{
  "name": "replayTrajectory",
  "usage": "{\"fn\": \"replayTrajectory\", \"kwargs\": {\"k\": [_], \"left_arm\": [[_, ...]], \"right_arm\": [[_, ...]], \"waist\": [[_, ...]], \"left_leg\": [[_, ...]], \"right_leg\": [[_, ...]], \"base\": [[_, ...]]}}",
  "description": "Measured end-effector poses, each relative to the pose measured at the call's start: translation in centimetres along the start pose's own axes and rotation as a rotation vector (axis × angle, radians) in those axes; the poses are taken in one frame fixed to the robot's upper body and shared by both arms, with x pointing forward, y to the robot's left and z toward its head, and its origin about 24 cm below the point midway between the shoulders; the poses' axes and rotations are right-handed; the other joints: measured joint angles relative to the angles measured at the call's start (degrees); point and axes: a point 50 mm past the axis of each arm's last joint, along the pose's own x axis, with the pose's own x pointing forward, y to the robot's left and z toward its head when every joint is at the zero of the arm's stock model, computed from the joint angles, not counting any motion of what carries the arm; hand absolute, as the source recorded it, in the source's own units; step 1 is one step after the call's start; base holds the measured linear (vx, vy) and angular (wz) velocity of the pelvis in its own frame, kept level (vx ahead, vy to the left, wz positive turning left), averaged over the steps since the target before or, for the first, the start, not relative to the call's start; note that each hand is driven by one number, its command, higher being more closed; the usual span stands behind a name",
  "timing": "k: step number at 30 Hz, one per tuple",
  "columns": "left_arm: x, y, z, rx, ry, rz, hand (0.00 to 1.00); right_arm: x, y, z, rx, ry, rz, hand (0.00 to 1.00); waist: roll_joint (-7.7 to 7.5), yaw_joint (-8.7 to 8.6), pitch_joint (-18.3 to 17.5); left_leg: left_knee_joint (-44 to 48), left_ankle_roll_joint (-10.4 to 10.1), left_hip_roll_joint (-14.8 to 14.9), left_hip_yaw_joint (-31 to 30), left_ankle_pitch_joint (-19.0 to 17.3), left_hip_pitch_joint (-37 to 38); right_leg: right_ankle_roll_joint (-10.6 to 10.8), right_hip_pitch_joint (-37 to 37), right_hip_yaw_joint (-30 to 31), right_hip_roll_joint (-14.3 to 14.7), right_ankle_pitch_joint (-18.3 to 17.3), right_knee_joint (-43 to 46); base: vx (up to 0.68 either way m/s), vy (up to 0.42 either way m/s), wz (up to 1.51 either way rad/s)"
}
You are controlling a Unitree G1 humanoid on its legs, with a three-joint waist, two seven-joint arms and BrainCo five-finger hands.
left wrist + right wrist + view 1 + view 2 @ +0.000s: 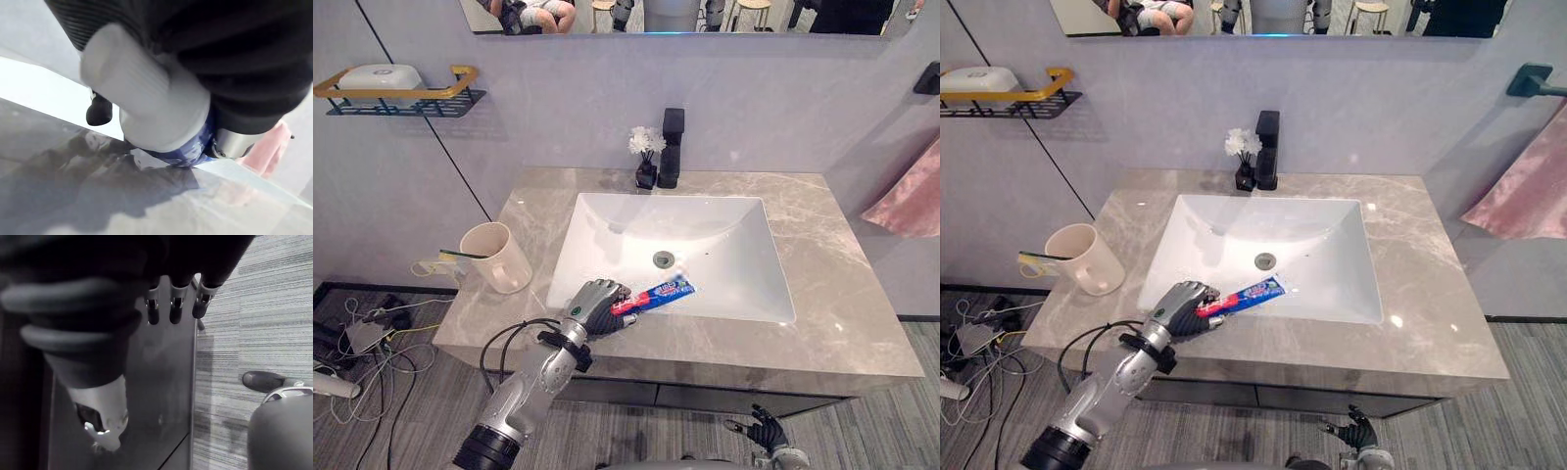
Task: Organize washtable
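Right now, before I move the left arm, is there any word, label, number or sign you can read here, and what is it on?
No text here is legible.
Toothpaste tube in the left hand: white print on blue and red, too small to read.
White soap box on the wall shelf: faint round mark, too blurred to read.
Cup: no print visible.

A bathroom: a grey marble-look desk (842,294) carries a white rectangular sink (734,264) with a black faucet (672,147) at its back edge, set against a grey wall beneath a mirror (685,15). A beige cup (499,257) holding a toothbrush (448,257) stands left of the sink, and a small vase of white flowers (646,142) stands beside the faucet. A wall shelf (401,98) hangs at the left, a pink towel (911,196) at the right.
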Motion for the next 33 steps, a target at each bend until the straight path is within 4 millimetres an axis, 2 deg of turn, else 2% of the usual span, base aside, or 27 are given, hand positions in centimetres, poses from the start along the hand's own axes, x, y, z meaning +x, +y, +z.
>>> {"fn": "replayTrajectory", "kwargs": {"k": [7,11,18,23,27,33], "left_arm": [[-0.1,0.1,-0.1,0.003,0.003,0.006,1.0],[-0.3,0.2,-0.1,-0.013,0.011,0.015,1.0],[-0.2,0.6,0.4,-0.107,0.027,0.074,1.0],[0.2,2.2,1.9,-0.201,-0.001,0.208,1.0],[-0.1,5.1,2.6,-0.208,-0.037,0.364,1.0],[-0.7,5.7,2.3,-0.238,-0.009,0.42,1.0]], "right_arm": [[0.0,-0.3,0.0,0.0,-0.002,-0.01,0.0],[-0.2,-0.9,0.7,0.018,-0.043,-0.039,0.0],[-1.3,-3.6,2.4,0.11,-0.158,-0.188,0.0],[-3.3,-5.6,3.9,0.152,-0.265,-0.301,0.0],[-6.8,-7.6,7.0,0.171,-0.47,-0.412,0.0],[-10.3,-9.0,11.1,0.123,-0.692,-0.498,0.0]], "waist": [[0.12,0.04,-0.1],[0.48,0.05,-0.2],[0.41,0.23,-0.2],[0.3,0.18,-0.2],[-0.03,-0.65,0.0],[-0.69,-1.2,0.4]], "left_leg": [[0.0,-0.1,0.1,0.5,-0.2,0.0],[0.0,-0.1,0.1,1.4,-0.5,-0.2],[1.4,0.2,0.2,4.2,-1.9,-1.2],[3.7,0.7,0.2,6.2,-3.7,-2.1],[5.5,0.9,0.3,8.1,-5.1,-2.2],[7.6,1.1,0.9,10.8,-7.0,-1.9]], "right_leg": [[0.0,-0.3,0.5,0.1,0.0,0.0],[0.0,-1.1,1.5,0.1,0.0,0.2],[0.0,-3.3,4.4,0.1,0.0,1.2],[0.1,-4.5,6.6,-0.2,0.0,2.0],[0.1,-5.1,8.7,-0.2,0.0,2.8],[0.6,-5.4,11.5,0.0,0.3,3.2]], "base": [[-0.01,0.006,-0.03],[0.01,0.017,-0.13],[0.01,0.026,-0.21],[0.01,0.034,-0.24],[0.01,0.025,-0.24],[-0.02,0.011,-0.26]]}}
